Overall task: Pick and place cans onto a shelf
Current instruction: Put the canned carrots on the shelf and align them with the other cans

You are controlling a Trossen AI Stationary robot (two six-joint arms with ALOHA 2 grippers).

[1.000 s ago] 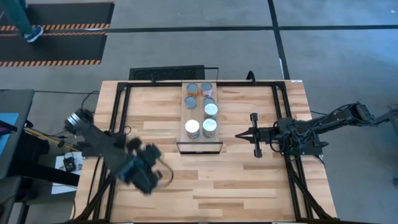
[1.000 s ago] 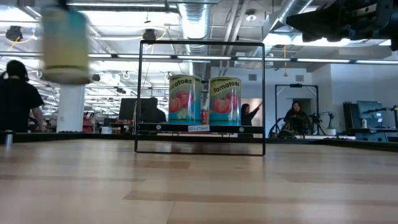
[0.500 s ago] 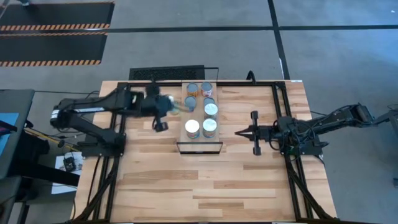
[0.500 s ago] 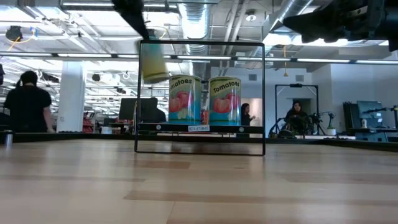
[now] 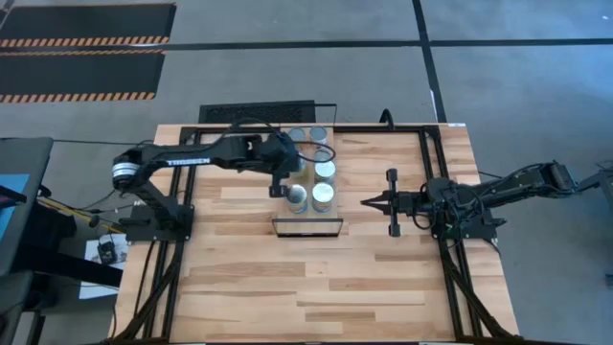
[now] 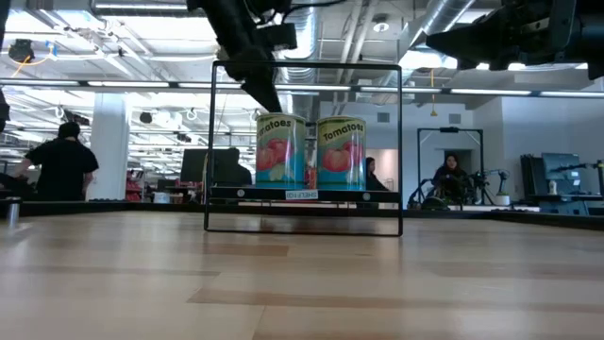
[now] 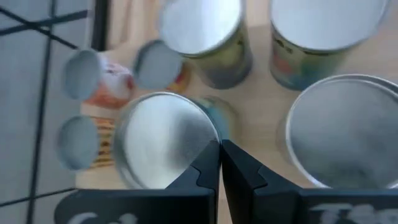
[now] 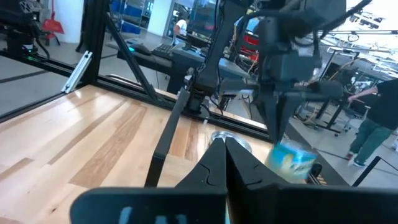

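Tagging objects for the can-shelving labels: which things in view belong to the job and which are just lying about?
Job:
- cans, on the shelf
- shelf
- left gripper, over the cans

Not job:
- right gripper, parked right of the shelf
- black grille behind the table
- striped floor mat
- person in the room behind

You look across a planked wooden table [image 6: 302, 283] into a wide workshop: ceiling strip lights [image 6: 528, 92], silver ducts [image 6: 293, 28], a white pillar [image 6: 107, 162]. A person in black [image 6: 64, 168] stands at the left. From above, grey floor [image 5: 517, 86] carries striped mats [image 5: 81, 95].
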